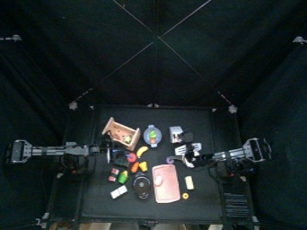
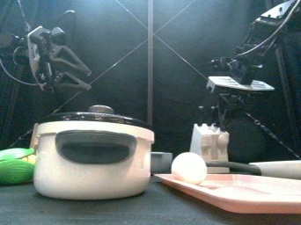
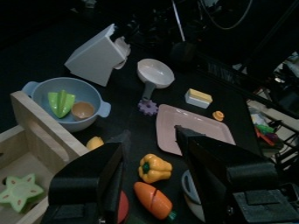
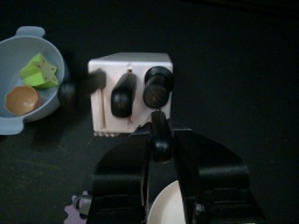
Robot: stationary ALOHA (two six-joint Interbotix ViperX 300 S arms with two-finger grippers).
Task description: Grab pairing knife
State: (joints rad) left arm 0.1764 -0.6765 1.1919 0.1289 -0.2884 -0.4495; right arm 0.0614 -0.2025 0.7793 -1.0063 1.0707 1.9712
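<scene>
A white knife block with several black handles stands next to a blue bowl. My right gripper hangs right over the block and is shut on a black knife handle, the paring knife; its blade is hidden. In the top view the right gripper sits just in front of the block. In the front view the block stands behind a pink tray. My left gripper is open and empty, held above the table's left side.
A wooden crate stands at the back left, and the pink tray and a lidded pot at the front. An egg lies on the tray. Toy foods, among them a yellow pepper, and a white frying pan lie mid-table.
</scene>
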